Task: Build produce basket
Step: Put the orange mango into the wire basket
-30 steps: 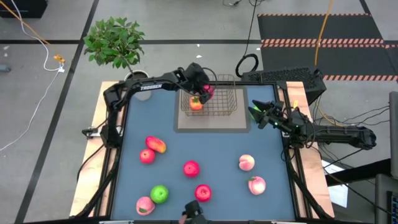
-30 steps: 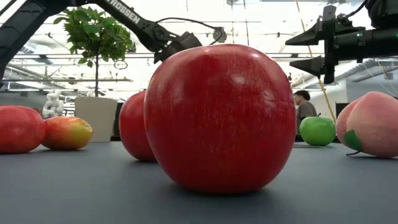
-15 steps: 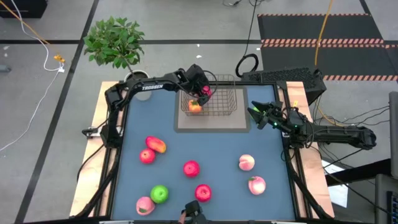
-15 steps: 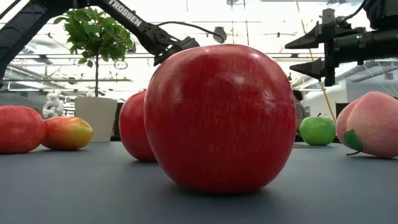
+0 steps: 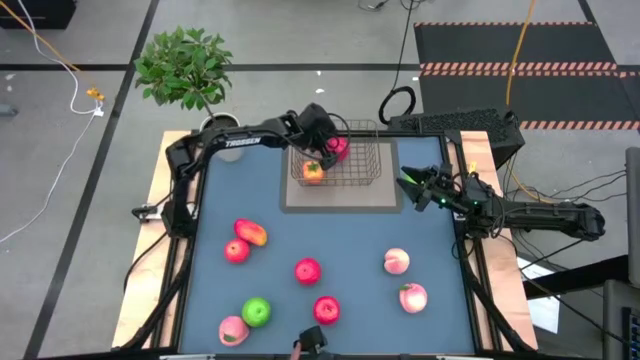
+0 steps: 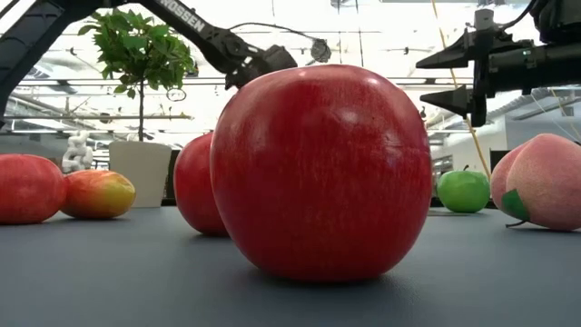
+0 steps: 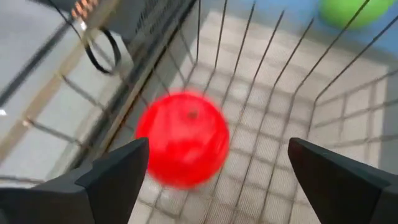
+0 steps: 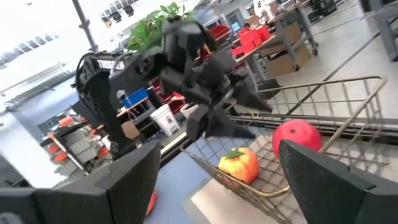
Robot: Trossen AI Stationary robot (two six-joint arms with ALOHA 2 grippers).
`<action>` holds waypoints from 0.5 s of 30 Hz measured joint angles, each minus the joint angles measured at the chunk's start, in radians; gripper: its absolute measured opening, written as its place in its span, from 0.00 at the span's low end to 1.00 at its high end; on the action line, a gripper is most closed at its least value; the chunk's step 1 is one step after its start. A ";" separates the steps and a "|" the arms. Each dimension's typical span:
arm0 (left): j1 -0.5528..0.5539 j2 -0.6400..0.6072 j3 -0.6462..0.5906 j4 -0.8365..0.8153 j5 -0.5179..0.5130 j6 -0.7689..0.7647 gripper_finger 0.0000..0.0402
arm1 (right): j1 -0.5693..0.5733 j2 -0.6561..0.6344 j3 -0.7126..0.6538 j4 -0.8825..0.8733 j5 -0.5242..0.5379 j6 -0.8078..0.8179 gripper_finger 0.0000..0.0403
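High view: left gripper (image 5: 322, 148) hovers over the wire basket (image 5: 365, 172) at the surface's far edge, fingers spread wide, gripping nothing. Red apple (image 7: 183, 138) and orange fruit (image 5: 313, 171) lie inside. Right gripper (image 5: 408, 180) waits just right of the basket, fingers apart, empty.

A leafy potted plant (image 5: 184, 66) stands on the bench's far left corner. The bench (image 5: 300, 240) has a blue top and pale wooden edges. A black keyboard (image 5: 455, 124) lies at the far right corner, near a coiled black cable (image 5: 397, 103). A yellow cable (image 5: 520, 50) crosses a striped dark floor mat (image 5: 520, 60).
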 joint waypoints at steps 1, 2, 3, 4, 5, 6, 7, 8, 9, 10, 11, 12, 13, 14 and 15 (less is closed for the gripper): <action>-0.006 -0.012 0.000 0.003 -0.007 -0.001 0.94 | 0.000 0.000 0.000 0.000 -0.008 0.004 0.79; -0.012 -0.024 0.000 0.003 -0.011 -0.001 0.94 | 0.000 0.000 0.000 0.000 -0.010 0.008 0.79; -0.019 -0.038 0.000 0.004 -0.014 0.000 0.93 | 0.000 0.000 0.000 0.000 -0.011 0.011 0.79; -0.027 -0.051 0.000 0.006 -0.015 0.002 0.93 | 0.000 0.000 0.000 0.001 -0.011 0.012 0.79; -0.037 -0.066 0.000 0.010 -0.016 0.004 0.92 | 0.000 0.000 0.000 0.002 -0.011 0.012 0.79; -0.048 -0.086 0.000 0.008 -0.016 0.005 0.92 | 0.000 0.000 0.000 0.002 -0.010 0.012 0.79; -0.060 -0.105 0.000 0.005 -0.015 0.006 0.91 | 0.000 0.000 0.000 0.002 -0.010 0.012 0.79; -0.074 -0.124 0.000 0.003 -0.015 0.008 0.90 | 0.000 0.000 0.000 0.002 -0.010 0.012 0.79; -0.088 -0.145 0.001 -0.004 -0.014 0.016 0.90 | 0.000 0.000 0.000 0.002 -0.010 0.012 0.79; -0.102 -0.170 0.001 -0.033 -0.014 0.029 0.89 | 0.000 0.000 0.000 0.003 -0.010 0.012 0.79; -0.117 -0.197 0.001 -0.072 -0.015 0.048 0.89 | 0.000 0.000 0.000 0.003 -0.009 0.013 0.79; -0.134 -0.222 0.001 -0.107 -0.016 0.066 0.88 | 0.000 0.000 0.000 0.003 -0.009 0.012 0.79; -0.149 -0.251 0.001 -0.141 -0.016 0.078 0.87 | 0.000 0.000 0.000 0.004 -0.009 0.012 0.79; -0.164 -0.282 0.001 -0.188 -0.016 0.081 0.87 | 0.000 0.000 0.000 0.006 -0.009 0.012 0.79; -0.180 -0.310 0.001 -0.237 -0.015 0.080 0.86 | 0.000 0.000 0.000 0.010 -0.009 0.013 0.79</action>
